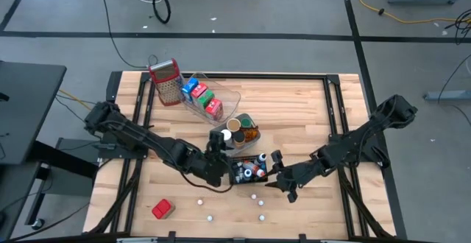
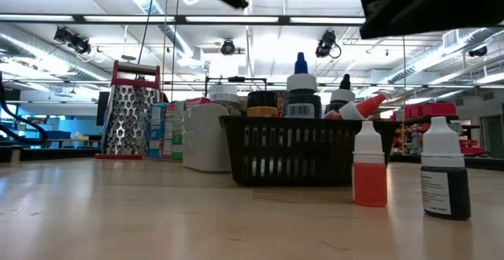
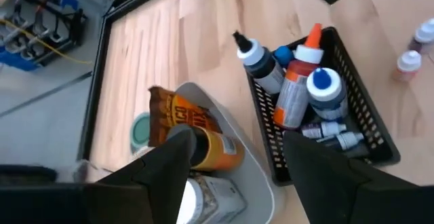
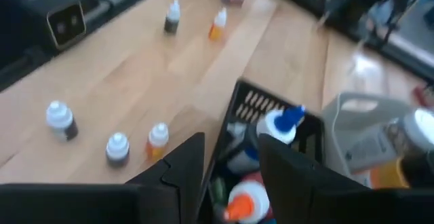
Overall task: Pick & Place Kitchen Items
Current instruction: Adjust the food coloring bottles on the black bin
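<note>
Near the table's middle sits a black basket [image 1: 247, 171] packed with small bottles [image 3: 297, 91], a few upright, nozzles up, several lying on their sides; one orange-capped bottle leans, its long axis tilted. Beside it, a grey tray [image 3: 230, 149] holds jars [image 3: 215, 151] standing upright. Left gripper [image 3: 234, 157] hangs over tray and basket, fingers apart, empty. Right gripper [image 4: 230, 157] hangs at the basket's other side, fingers apart, empty. Loose dropper bottles [image 4: 116, 148] stand upright on the table [image 1: 294, 110].

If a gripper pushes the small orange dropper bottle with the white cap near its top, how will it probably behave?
The small orange dropper bottle with the white cap stands upright, tall and narrow, so it probably tips rather than slides. Its round body would likely roll on the smooth wooden table. It looks light, probably plastic.
</note>
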{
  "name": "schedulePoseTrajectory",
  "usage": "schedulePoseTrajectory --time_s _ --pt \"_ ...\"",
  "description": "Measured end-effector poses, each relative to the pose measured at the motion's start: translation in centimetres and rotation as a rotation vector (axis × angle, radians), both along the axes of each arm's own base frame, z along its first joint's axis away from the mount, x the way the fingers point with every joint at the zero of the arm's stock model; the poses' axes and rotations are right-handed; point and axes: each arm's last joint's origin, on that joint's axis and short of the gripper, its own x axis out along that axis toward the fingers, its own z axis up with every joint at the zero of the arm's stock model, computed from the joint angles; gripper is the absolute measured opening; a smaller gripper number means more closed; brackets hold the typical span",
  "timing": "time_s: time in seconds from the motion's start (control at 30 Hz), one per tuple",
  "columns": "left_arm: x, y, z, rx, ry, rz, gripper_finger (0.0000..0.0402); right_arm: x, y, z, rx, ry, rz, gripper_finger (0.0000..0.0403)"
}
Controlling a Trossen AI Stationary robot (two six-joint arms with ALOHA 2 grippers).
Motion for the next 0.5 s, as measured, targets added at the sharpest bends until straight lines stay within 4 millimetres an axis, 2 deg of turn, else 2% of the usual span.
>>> schedulePoseTrajectory --time_s 0.13,0.37,0.5 --pt "-1.4 0.6 -1.6 -0.054 -0.116 0.008 0.0245 -0.4 -0.2 -0.8 0.045 -0.066 -0.002 0.0149" --pt "-4.0 1.8 -4.4 -0.160 -0.310 -0.012 0.0245 -1.2 -1.4 -2.9 -0.027 -0.028 0.004 0.0149" --pt "-4.9 2.1 -5.2 -0.191 -0.357 -0.058 0.0245 -0.8 -2.0 -3.6 -0.009 -0.020 -0.003 0.0149"
